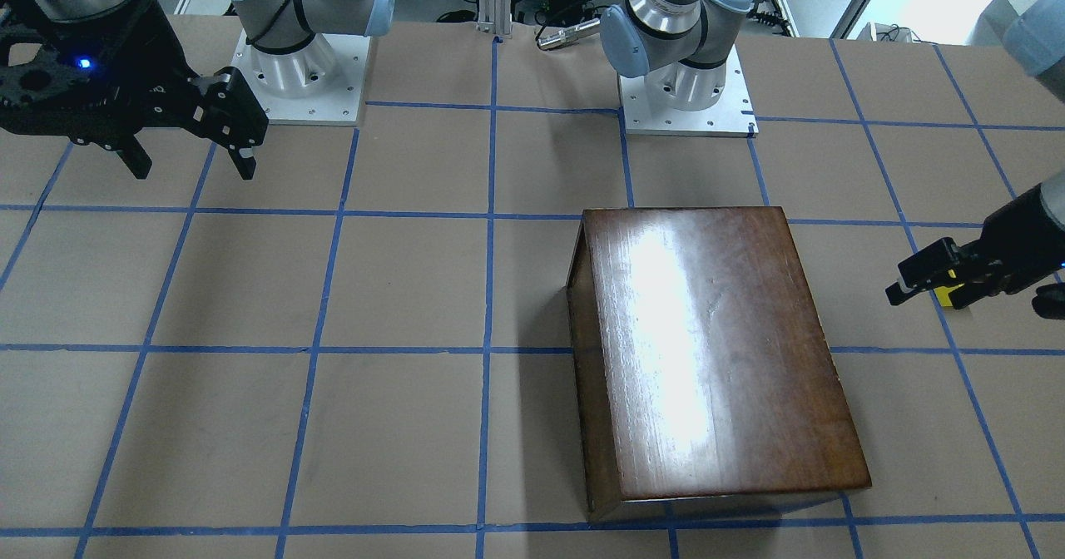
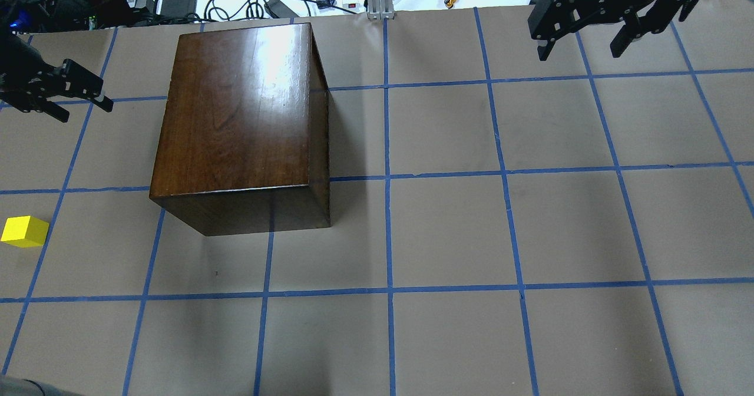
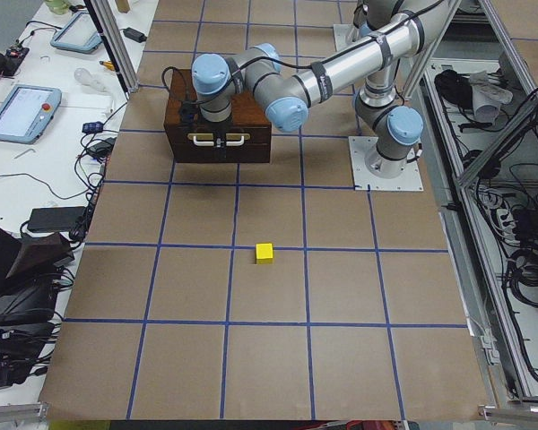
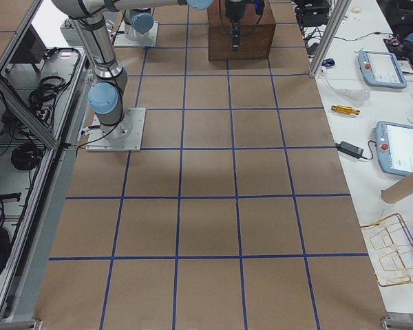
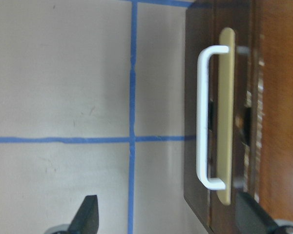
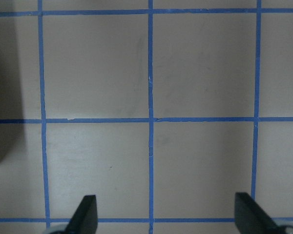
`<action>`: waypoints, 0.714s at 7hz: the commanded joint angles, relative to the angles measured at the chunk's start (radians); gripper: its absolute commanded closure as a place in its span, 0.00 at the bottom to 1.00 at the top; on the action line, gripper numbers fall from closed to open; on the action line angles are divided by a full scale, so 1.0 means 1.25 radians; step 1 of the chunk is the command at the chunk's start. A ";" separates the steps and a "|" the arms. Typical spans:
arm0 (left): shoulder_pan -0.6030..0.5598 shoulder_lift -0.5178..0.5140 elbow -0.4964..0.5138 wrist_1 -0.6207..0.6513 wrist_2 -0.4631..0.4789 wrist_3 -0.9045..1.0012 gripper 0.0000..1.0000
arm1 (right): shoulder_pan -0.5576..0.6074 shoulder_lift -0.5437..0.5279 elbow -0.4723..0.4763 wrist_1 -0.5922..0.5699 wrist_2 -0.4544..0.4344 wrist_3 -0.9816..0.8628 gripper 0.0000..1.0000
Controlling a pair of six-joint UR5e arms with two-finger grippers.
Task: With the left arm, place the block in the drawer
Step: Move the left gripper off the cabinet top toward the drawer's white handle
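The left gripper [image 5: 171, 217] hangs wide open just before the shut drawer [image 5: 191, 97], whose handle [image 5: 202, 117] runs between the fingers [image 5: 88, 217], nearer the cabinet-side one. Opening it is probably the step in hand: centre the bar, close firmly, then pull straight out so the cabinet [image 2: 235, 107] does not twist. The block [image 2: 25, 231] lies on the worktop [image 2: 447, 231], well apart from the cabinet. The right gripper [image 2: 582, 48] hovers open, far off.

The left fingers [image 1: 928, 266] hide most of the block [image 1: 944, 295] in the front-facing view.
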 commanded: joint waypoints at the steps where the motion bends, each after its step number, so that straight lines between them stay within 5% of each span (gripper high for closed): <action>1: -0.048 -0.039 -0.008 0.028 -0.001 -0.006 0.00 | 0.000 0.000 0.000 0.000 0.001 0.000 0.00; 5: -0.051 -0.080 -0.014 0.053 -0.030 -0.009 0.00 | 0.000 0.000 0.000 0.000 0.001 0.000 0.00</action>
